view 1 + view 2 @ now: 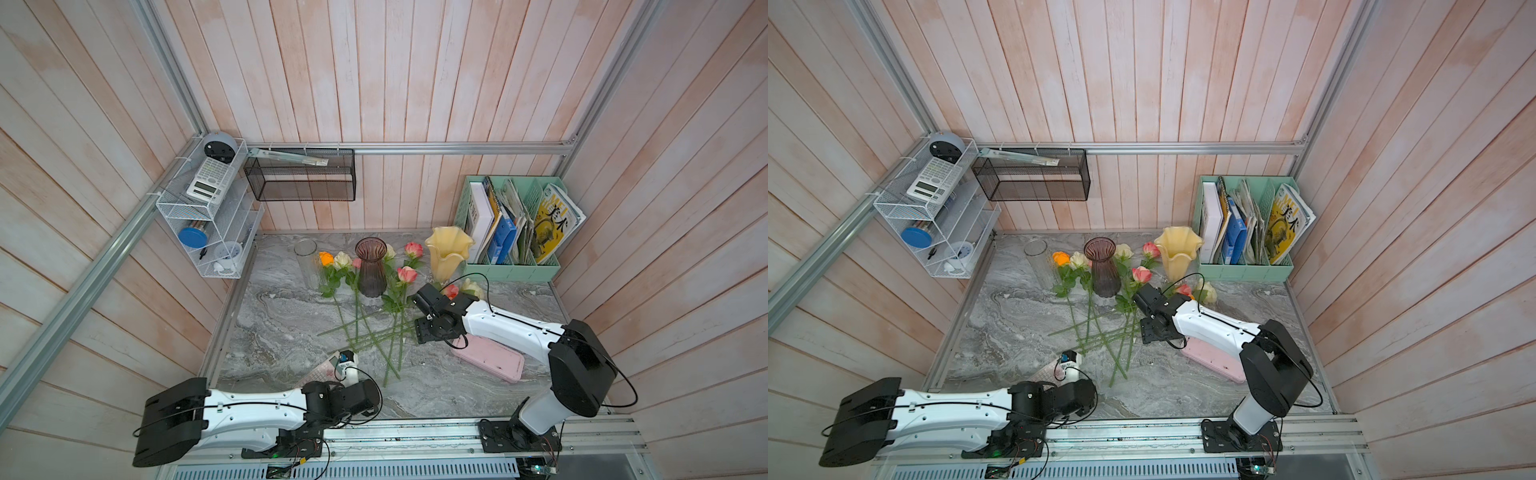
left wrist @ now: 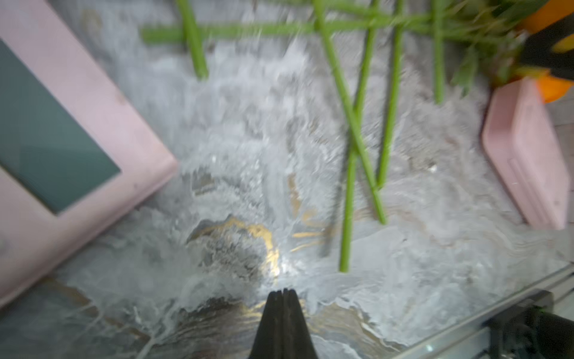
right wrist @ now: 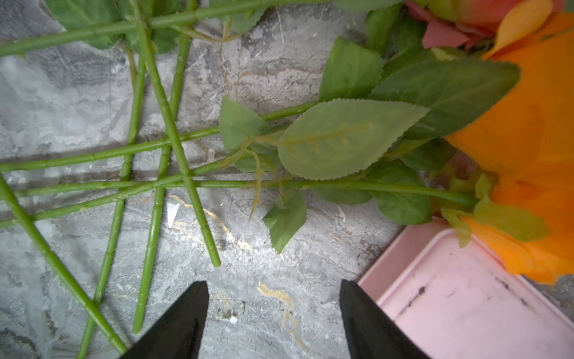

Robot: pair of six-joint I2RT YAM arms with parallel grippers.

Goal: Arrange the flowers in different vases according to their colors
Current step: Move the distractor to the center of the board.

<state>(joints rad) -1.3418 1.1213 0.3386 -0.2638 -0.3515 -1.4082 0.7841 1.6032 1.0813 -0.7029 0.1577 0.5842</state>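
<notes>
You are working on the very first step: picking up a flower. The flowers [image 1: 374, 332] are all lying in a messy pile on the table [image 1: 282, 316], and their stems are crossing over each other. The clear vase [image 1: 305, 257], the purple vase [image 1: 371, 270] and the yellow vase [image 1: 446, 253] are standing in a row at the back. None of them is holding a flower.

Your right gripper [image 3: 273, 284] is hanging over the pile with its jaws wide apart and nothing between them. In the right wrist view it is looking down near an orange rose [image 3: 528, 140]. The head of this rose is lying partly over the edge of a pink box [image 3: 466, 304]. Other stems are crossing its long stem [image 3: 357, 185].

Your left gripper [image 2: 283, 292] is squeezed tight with nothing in it. It is moving low at the front of the table, beside a pink gadget [image 2: 77, 155] with a dark screen. That view is blurry, so I cannot tell if its tips are touching the table.

I think the next move is asking you to bring the right gripper down over one stem only. Be choosing a bare spot, away from the leaves and the crossings, so you are not pinching two stems at once. Then you are lifting slowly, because the other stems may be dragging along.
</notes>
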